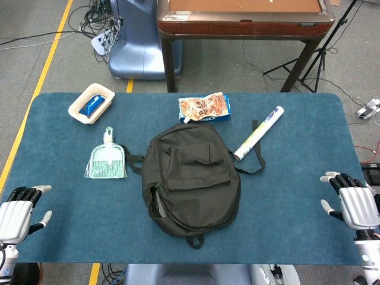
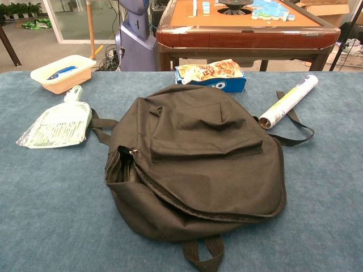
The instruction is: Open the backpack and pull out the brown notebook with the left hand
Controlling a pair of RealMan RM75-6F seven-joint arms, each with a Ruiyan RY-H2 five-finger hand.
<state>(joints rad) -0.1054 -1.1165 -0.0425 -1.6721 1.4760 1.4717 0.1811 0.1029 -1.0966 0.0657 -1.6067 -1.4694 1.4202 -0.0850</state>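
Evidently nothing is started: both hands lie at the near corners of the blue worktop [image 1: 297,202], well apart from the backpack [image 1: 191,181]. Left hand [image 1: 18,215] rests at the near left edge, fingers spread, holding nothing. Right hand [image 1: 354,203] sits at the near right edge, fingers likewise apart and empty. Neither hand shows in the chest view.

Backpack lies flat at mid-worktop, front pocket up, carry loop [image 2: 202,253] toward the robot. Chest view shows the main zipper [image 2: 134,153] already partly parted along the left flank, a dark gap below it. Brown notebook is not visible in either view; presumably inside the bag.

Step in hand, as judged: the approach, before opening. Next move likely calls for the left hand to cross to the gap on the bag's left side and widen it, perhaps with the right hand steadying the soft fabric, since the bag may slide or bunch.

Nearby: green dustpan in wrapper [image 1: 107,159], snack box [image 1: 205,109], rolled tube [image 1: 259,133] touching a strap, small tray [image 1: 91,103].
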